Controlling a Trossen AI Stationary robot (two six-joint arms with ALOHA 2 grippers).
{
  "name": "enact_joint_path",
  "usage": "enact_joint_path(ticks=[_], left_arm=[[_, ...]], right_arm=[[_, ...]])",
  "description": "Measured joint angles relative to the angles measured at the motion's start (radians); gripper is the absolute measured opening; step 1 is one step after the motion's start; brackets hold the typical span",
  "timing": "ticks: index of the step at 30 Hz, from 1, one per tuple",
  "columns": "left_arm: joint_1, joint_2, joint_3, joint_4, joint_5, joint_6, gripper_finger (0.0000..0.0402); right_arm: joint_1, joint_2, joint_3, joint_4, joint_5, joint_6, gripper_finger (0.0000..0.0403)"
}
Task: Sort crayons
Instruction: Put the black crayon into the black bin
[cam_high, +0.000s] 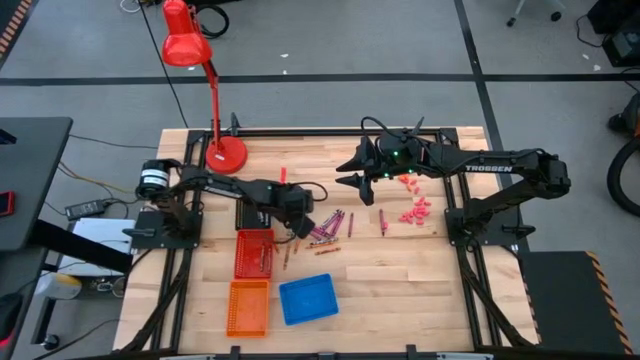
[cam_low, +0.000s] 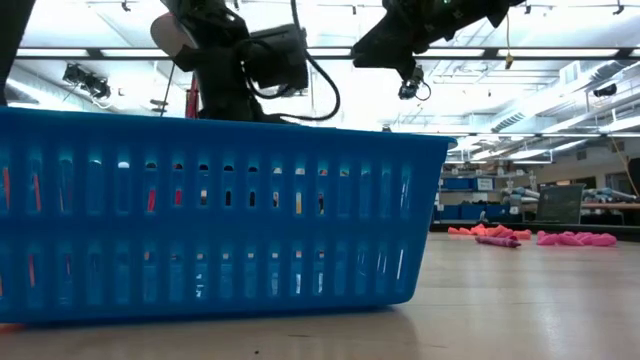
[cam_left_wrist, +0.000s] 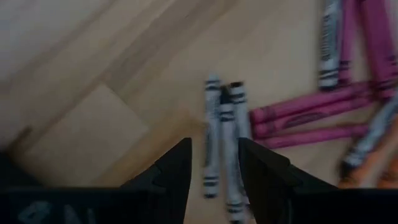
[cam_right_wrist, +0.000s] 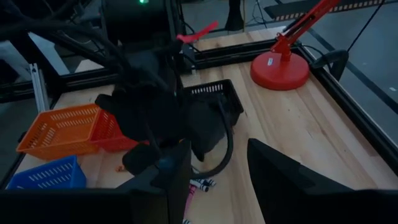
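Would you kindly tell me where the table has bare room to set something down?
Free: the wood right of the blue basket, below the crayons, and the strip between the lamp base and the right gripper. Crowded: around the left gripper by the red basket, and the pink bits by the right arm.

Two matte-black jointed arms with looping black cables; white "TROSSEN" lettering (cam_high: 489, 168) marks the right one.

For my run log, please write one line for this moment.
left gripper: open above grey crayons | right gripper: open, raised
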Motion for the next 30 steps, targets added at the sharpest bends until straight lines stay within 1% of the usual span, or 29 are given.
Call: enact_joint_path(ticks=[6, 12, 20, 30], left_arm=[[0.0, 0.01, 0.021, -0.035, -0.042, 0.048, 0.0143], [0.004, 0.01, 0.021, -0.031, -0.049, 0.201, 0.0143], [0.005, 0.01, 0.021, -0.044, -0.032, 0.35, 0.0143], [0.025, 0.009, 0.02, -0.043, -0.03, 0.404, 0.0143]], right_arm=[[0.0, 0.0, 0.0, -0.008, 0.0, 0.008, 0.0162], [-0.001, 0.0, 0.0, -0.01, 0.0, 0.008, 0.0162], [-0.005, 0.0, 0.0, -0.014, 0.0, 0.007, 0.0162], [-0.005, 0.0, 0.0, -0.016, 0.003, 0.034, 0.0162]])
